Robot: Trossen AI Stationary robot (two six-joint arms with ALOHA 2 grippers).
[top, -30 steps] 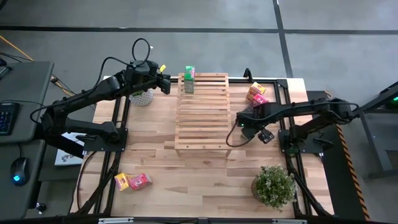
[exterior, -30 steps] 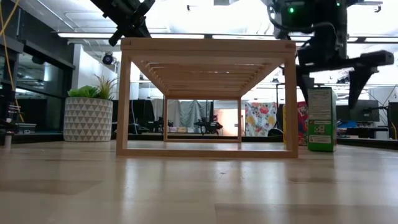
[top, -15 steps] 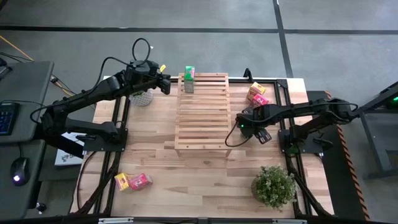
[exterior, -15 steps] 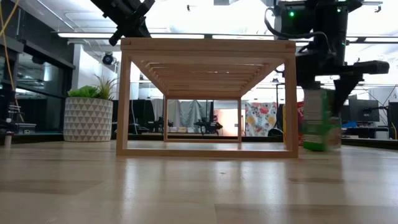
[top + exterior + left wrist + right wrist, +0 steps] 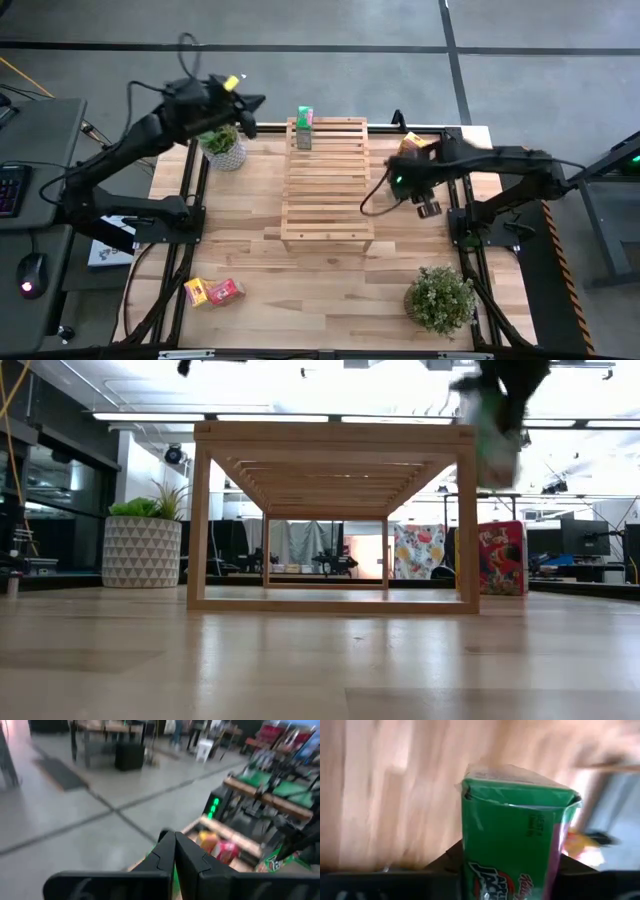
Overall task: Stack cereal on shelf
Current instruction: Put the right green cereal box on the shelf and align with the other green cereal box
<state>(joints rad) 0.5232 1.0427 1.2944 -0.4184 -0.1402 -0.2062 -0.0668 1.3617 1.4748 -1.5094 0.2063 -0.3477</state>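
A light wooden slatted shelf (image 5: 325, 180) stands mid-table, and one green cereal box (image 5: 304, 127) stands upright on its far left corner. My right gripper (image 5: 395, 178) is off the shelf's right side, raised and shut on a second green cereal box (image 5: 512, 835), which shows blurred at shelf-top height (image 5: 490, 430) in the low view. A pink-red box (image 5: 500, 557) stands on the table behind the shelf's right leg, with a yellow box (image 5: 413, 143) beside it. My left gripper (image 5: 175, 855) is shut and empty, high over the far left corner (image 5: 245, 100). My right gripper pinches the green box between its two fingers, one finger (image 5: 445, 865) on each of two opposite sides (image 5: 467, 850). The box's printed face shows between them and its far end (image 5: 515, 780) sticks out past the fingertips. The box is lifted clear of the table and tilted.
A yellow box (image 5: 193, 291) and a pink box (image 5: 226, 291) lie near the front left. One potted plant (image 5: 222, 145) stands at the far left, another (image 5: 440, 298) at the front right. Bare tabletop lies in front of the shelf.
My right gripper has shut on the green box that stood to the right of the shelf. It has lifted the box off the table to about shelf-top height, drifting toward the far edge. My left gripper has risen and moved toward the far left, out of the low view.
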